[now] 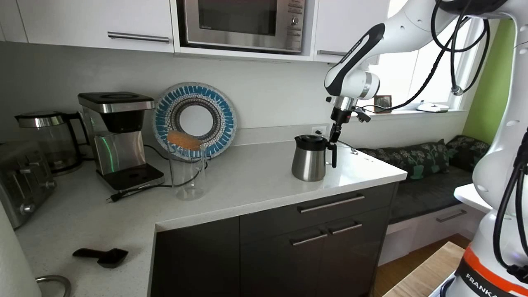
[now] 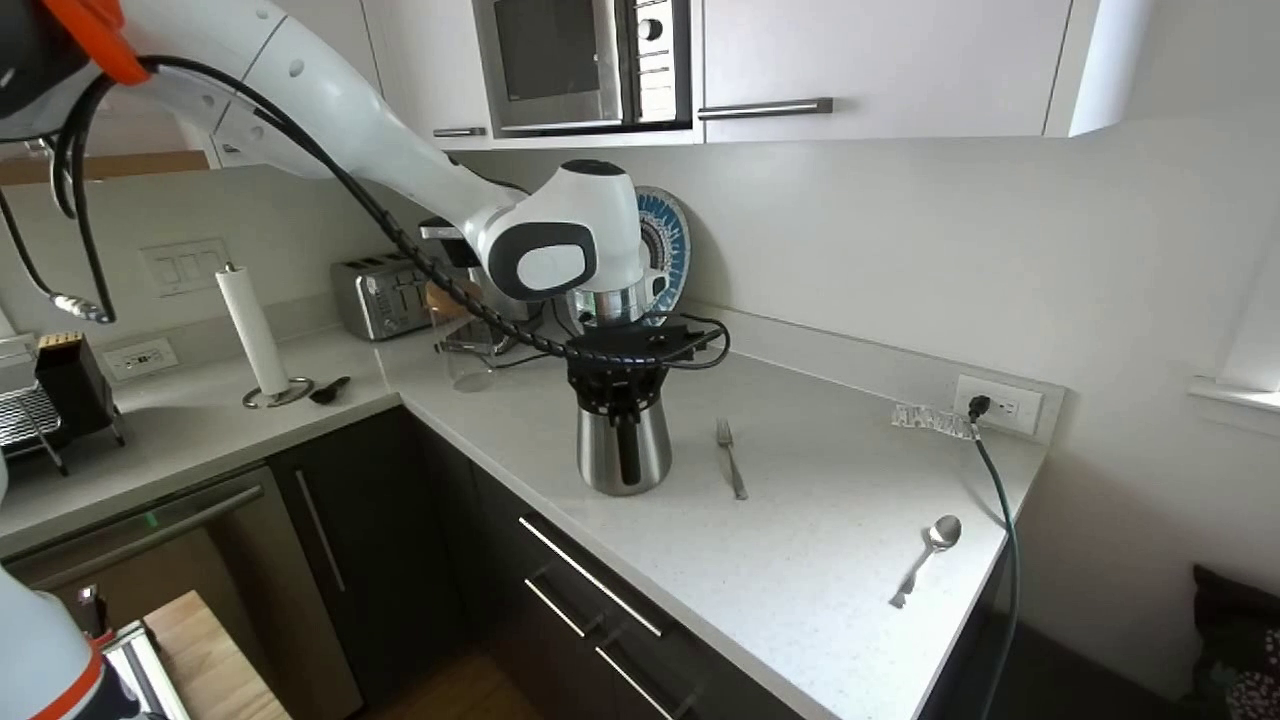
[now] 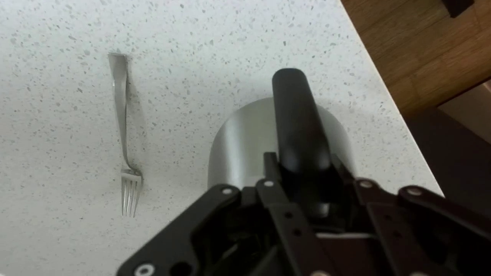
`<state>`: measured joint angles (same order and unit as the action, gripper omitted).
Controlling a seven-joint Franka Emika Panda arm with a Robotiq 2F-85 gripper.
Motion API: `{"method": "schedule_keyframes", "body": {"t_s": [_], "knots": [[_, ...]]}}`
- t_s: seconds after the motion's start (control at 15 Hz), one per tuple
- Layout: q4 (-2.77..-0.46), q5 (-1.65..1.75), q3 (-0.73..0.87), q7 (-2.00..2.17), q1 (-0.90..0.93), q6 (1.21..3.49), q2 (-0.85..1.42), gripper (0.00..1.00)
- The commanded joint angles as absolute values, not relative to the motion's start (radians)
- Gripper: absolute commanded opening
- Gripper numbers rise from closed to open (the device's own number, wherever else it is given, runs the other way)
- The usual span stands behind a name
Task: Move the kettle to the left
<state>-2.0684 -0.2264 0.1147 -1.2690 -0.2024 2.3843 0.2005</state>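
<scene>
At left on the worktop (image 1: 247, 181): drip coffee machine (image 1: 121, 144). Next, a clear glass vessel (image 1: 189, 177), well apart from the kettle (image 1: 308, 163). Kettle upright, close to the near edge, base apparently resting. At its handle (image 3: 296, 115), the tool (image 3: 305, 165): fingers (image 3: 271, 166) on both sides, no gap seen; read as gripping the handle. Right of kettle: fork (image 2: 731, 462), lying flat, apart. Step judged: grasp made, shift left not yet done. Next move calls for a firm hold, a slight lift or slide, then level travel left, stopping short of the glass vessel.
</scene>
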Motion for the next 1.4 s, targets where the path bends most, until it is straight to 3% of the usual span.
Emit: {"method": "schedule_keyframes", "body": {"t_s": [0.0, 1.0, 1.07, 1.33], "knots": [[-2.052, -0.298, 0.075, -1.205, -0.199, 2.422, 0.226, 0.08], [-1.852, -0.306, -0.103, -0.899, -0.119, 2.607, 0.4, 0.08], [-1.901, -0.302, -0.106, -0.928, -0.141, 2.591, 0.367, 0.33], [-1.867, -0.298, -0.121, -0.909, -0.133, 2.602, 0.396, 0.33]]}}
